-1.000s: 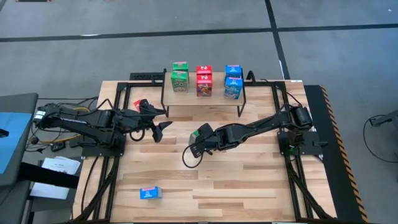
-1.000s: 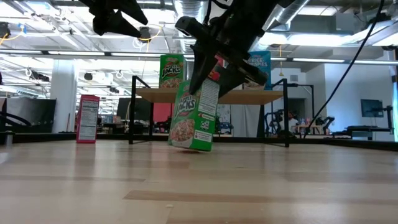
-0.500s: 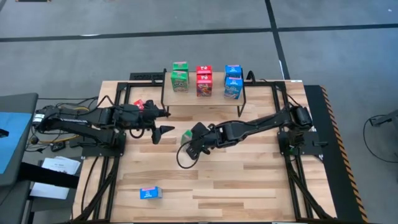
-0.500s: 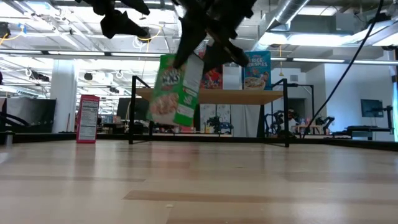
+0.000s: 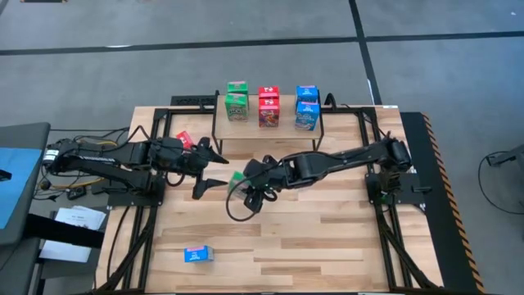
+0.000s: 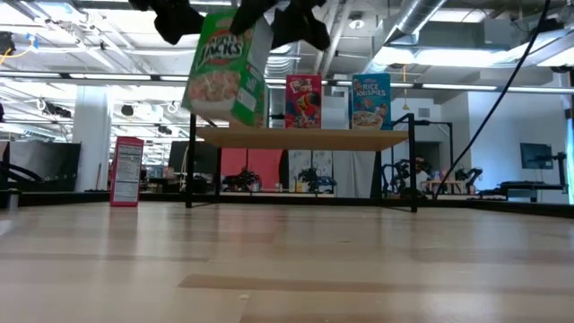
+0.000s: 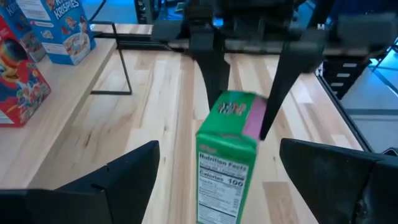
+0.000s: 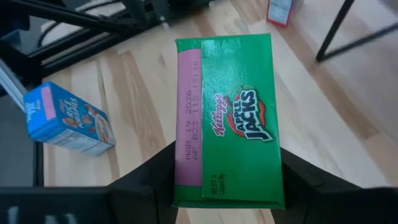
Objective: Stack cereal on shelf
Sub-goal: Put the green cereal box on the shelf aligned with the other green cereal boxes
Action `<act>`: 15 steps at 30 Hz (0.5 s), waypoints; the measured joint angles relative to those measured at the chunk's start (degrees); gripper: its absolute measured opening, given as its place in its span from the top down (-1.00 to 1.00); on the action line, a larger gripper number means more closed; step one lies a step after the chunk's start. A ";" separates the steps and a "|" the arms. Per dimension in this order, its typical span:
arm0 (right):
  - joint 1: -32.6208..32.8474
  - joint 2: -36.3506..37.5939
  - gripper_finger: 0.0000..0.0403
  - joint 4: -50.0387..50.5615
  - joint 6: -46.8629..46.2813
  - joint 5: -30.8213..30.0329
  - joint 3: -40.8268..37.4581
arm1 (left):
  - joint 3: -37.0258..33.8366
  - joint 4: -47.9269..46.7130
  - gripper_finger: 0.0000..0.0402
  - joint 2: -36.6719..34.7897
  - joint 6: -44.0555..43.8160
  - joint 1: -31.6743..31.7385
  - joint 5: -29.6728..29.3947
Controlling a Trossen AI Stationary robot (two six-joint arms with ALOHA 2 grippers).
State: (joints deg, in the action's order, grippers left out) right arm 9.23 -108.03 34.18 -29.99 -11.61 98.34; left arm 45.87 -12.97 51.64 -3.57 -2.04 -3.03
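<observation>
Risk lies in the handover: your right gripper (image 5: 240, 182) fingers clamp the green cereal box (image 6: 224, 67) aloft over the bench, short of the shelf (image 5: 266, 133). Left gripper (image 5: 211, 170) fingers stand apart beside it; mistimed release drops it.

The right end effector (image 5: 242, 182) has carried the green cereal box (image 6: 224, 67) toward frame left in the high view. In the low view the box has risen from just above the bench to the upper left of the frame, higher than the shelf board. The left end effector (image 5: 211, 170) has spread its fingers wide and now faces the box, close beside it.
</observation>
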 joint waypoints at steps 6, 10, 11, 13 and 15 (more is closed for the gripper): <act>0.00 0.04 -0.04 1.84 3.16 0.00 3.18 | 0.00 -0.03 -0.61 0.00 0.91 0.00 0.14; 0.00 0.04 -0.05 1.73 5.62 -0.01 4.85 | 0.00 -0.06 -0.61 0.00 0.41 0.00 0.60; 0.00 0.04 -0.05 1.81 6.26 -0.03 5.32 | 0.00 -0.07 -0.61 0.00 0.40 0.00 1.31; -0.04 0.04 -0.05 1.60 7.21 -0.05 6.25 | 0.00 -0.04 -0.61 0.00 0.37 0.00 2.69; -0.12 0.04 -0.05 1.58 7.99 -0.05 7.05 | 0.00 -0.04 -0.61 0.00 0.33 0.00 3.68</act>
State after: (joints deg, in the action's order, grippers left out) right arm 9.12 -107.98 35.76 -22.00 -11.66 105.39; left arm 45.87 -13.02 51.64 -3.24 -2.04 0.65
